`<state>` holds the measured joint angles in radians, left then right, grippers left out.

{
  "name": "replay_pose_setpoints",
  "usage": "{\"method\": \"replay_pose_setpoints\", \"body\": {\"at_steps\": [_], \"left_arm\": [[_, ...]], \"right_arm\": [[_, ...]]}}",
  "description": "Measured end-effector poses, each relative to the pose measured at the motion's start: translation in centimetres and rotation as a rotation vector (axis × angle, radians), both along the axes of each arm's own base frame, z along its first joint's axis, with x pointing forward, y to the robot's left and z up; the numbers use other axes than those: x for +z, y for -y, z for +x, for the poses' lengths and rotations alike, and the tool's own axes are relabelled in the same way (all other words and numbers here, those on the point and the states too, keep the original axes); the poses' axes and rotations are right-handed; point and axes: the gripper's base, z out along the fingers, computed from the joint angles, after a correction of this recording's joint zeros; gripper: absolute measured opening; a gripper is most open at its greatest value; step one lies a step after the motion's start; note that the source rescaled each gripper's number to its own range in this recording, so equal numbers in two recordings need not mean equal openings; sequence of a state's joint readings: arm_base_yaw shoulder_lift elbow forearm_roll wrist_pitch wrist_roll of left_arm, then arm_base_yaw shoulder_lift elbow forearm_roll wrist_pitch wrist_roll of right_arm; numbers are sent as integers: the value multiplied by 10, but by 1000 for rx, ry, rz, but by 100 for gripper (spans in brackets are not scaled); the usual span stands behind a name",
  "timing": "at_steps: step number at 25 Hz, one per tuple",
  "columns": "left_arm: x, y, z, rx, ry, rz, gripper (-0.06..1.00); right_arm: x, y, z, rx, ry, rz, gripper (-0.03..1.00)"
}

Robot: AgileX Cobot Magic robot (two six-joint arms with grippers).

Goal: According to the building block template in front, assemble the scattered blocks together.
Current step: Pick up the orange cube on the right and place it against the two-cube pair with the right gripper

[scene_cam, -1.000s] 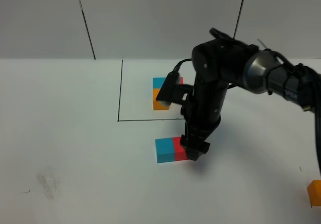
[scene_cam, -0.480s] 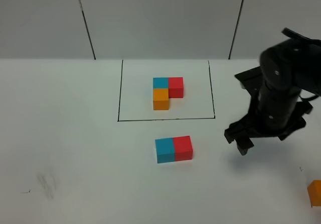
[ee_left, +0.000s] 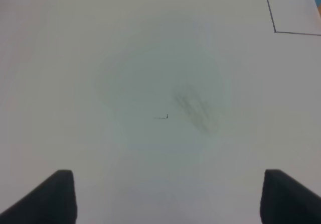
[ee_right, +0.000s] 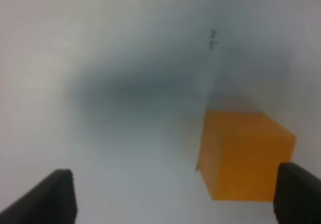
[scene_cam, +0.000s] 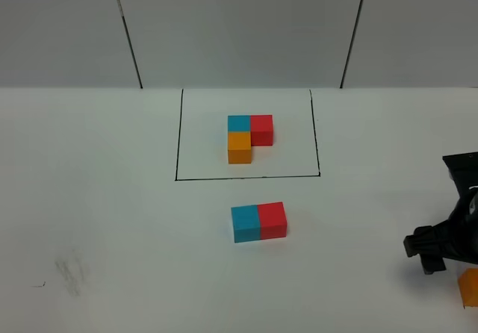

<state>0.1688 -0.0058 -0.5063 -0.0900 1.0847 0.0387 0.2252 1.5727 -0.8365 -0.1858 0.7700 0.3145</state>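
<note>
The building block template [scene_cam: 250,137] is an L of blue, red and orange cubes inside a thin black rectangle. In front of it, a loose blue cube [scene_cam: 245,224] and red cube [scene_cam: 272,220] sit side by side, touching. The loose orange cube [scene_cam: 470,287] lies at the far right front edge, cut off by the frame. My right gripper [scene_cam: 432,258] hangs just left of it. In the right wrist view the right gripper [ee_right: 178,196] is open, with the orange cube [ee_right: 243,156] ahead, nearer one finger. My left gripper [ee_left: 168,199] is open over bare table.
A grey smudge [scene_cam: 71,272] and a small pen mark [scene_cam: 39,284] are on the white table at the front left; the smudge [ee_left: 193,108] also shows in the left wrist view. A corner of the black outline [ee_left: 275,30] is visible there too.
My right arm has left the blue and red pair and swung right and toward the front, ending beside the orange cube. The cubes have not moved.
</note>
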Motion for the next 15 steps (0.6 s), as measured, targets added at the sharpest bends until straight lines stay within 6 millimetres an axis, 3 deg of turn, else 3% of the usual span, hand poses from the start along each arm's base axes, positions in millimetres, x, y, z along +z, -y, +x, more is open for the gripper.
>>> {"method": "replay_pose_setpoints", "body": {"at_steps": [15], "left_arm": [[0,0,0,0,0,0,65]], "right_arm": [[-6,38,0,-137,0,-6,69]]}}
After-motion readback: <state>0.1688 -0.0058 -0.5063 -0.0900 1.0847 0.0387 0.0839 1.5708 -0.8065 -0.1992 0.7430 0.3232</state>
